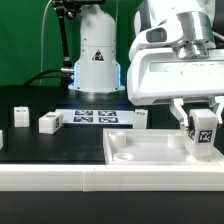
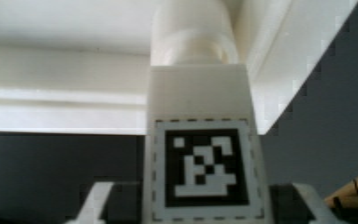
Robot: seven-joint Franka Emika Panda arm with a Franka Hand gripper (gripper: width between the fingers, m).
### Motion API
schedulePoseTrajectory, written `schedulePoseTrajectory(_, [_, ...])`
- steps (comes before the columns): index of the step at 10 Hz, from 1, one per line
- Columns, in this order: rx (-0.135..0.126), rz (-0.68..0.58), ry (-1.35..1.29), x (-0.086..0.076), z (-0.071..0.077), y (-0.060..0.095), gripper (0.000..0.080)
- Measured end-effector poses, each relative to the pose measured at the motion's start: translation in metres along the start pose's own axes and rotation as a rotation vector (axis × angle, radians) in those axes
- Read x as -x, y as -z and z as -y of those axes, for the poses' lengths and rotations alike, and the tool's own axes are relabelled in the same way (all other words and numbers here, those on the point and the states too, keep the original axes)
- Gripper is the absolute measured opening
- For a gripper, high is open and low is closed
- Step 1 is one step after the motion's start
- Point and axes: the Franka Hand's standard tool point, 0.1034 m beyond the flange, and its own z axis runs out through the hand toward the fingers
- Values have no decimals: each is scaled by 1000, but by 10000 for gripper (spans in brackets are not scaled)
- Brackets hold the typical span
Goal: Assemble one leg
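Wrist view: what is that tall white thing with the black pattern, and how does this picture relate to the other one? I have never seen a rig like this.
The machine is a single robot arm standing at a black table. The exterior view comes from a camera off the arm. The wrist view comes from a camera on the arm's wrist, looking along its two fingers. The tall white block with the black-and-white tag is the leg, which the fingers appear to clamp. In the exterior view it is above a large white panel with a raised rim; whether they touch cannot be told. Farther back lie the flat marker board and several small loose white blocks.
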Motion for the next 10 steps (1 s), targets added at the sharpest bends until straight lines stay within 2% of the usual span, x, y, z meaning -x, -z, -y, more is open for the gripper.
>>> schedulePoseTrajectory(4, [-2,19,-7,3,-3,0,294])
schedulePoseTrajectory(5, [-2,22,-7,4,-3,-1,394])
schedulePoseTrajectory(6, [-2,23,-7,4,-3,-1,565])
schedulePoseTrajectory(7, [-2,24,-7,4,-3,-1,565])
schedulePoseTrajectory(8, [-2,24,-7,4,-3,-1,631])
schedulePoseTrajectory(10, [-2,24,-7,4,-3,-1,648])
